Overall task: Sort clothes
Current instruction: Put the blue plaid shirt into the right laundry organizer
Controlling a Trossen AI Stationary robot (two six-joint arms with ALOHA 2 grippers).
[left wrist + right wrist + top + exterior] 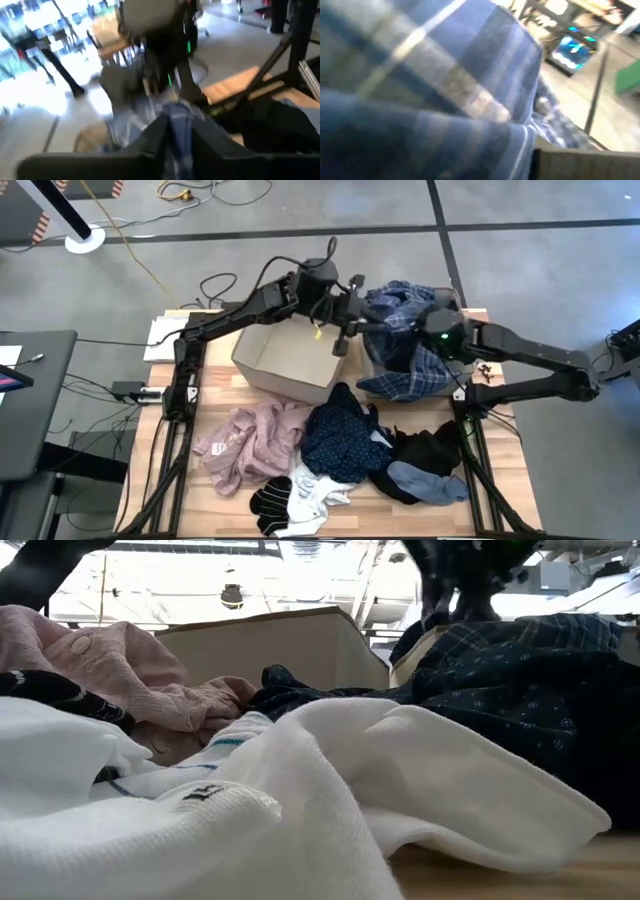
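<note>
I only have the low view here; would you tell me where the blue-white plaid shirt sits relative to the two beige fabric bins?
Observer: The blue-white plaid shirt lies heaped over the right beige square fabric bin, covering most of it.
Operator: Thank you. Is either arm on it?
Observer: The right gripper is buried in it, jaws shut on the cloth; the left gripper hangs at its edge.
Operator: And the other bin?
Observer: The left beige square fabric bin shows no clothes inside.
</note>
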